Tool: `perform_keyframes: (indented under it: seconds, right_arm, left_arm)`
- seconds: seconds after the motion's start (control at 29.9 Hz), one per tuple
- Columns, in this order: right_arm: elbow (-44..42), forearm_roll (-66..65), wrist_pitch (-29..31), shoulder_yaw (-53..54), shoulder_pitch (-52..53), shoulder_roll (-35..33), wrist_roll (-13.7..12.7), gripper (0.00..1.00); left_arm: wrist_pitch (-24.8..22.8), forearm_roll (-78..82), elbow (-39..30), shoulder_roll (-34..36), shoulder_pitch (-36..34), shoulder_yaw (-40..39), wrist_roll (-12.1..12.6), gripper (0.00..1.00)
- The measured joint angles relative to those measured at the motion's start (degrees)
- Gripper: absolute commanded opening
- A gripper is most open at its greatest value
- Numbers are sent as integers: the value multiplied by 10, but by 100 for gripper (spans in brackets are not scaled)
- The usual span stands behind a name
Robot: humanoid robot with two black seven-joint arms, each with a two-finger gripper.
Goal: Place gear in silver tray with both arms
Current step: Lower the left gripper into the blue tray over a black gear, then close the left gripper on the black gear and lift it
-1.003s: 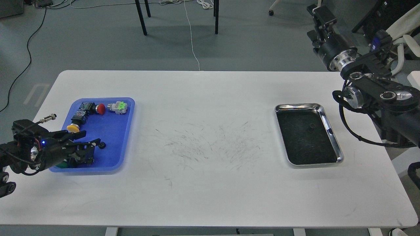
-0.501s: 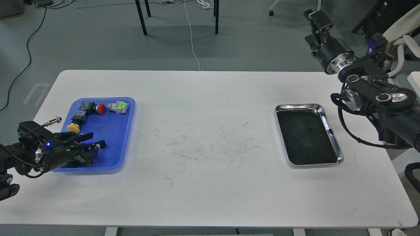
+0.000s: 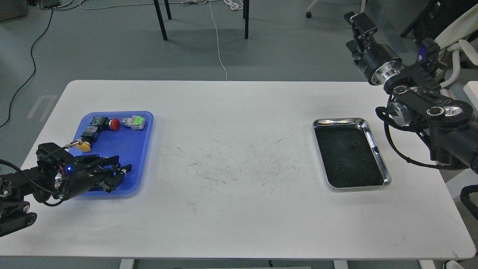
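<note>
While the left jaws (image 3: 121, 173) hang over the near end of the blue tray (image 3: 147, 149), the silver tray (image 3: 377, 151) sits apart on the right side of the white bench (image 3: 231, 224).

Whether those left jaws are spread or pinching something cannot be told: the dark fingers blur together over the tray's front corner, and no gear can be made out between them. Farther back in the blue tray lie a yellow-capped button (image 3: 83, 147), a red-capped button (image 3: 115, 124) and a green-and-white part (image 3: 135, 122). On the silver tray's dark scratched floor a small dark spot shows near the middle, too small to name. Beyond the bench's far right corner the right jaws (image 3: 354, 23) are raised above the floor, wide open and empty.
</note>
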Motion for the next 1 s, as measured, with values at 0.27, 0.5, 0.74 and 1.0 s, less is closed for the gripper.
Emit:
perform_keyframes:
  seconds: [0.27,0.5,0.74,1.0]
  right_arm:
    - [0,0,0,0,-1,0,0,94]
    - [-2,-1,0,0,-2,6,0,94]
    - [-1,-1,0,-1,-8,6,0,94]
    - [-1,-1,0,-1,-8,6,0,94]
  left_arm:
    - [-2,-1,6,4,0,1,0,53]
    - [-2,-2,7,5,-1,0,0,54]
    - [-2,-3,25,5,1,3,0,54]
    - [-1,-4,41,0,29,-4,0,53]
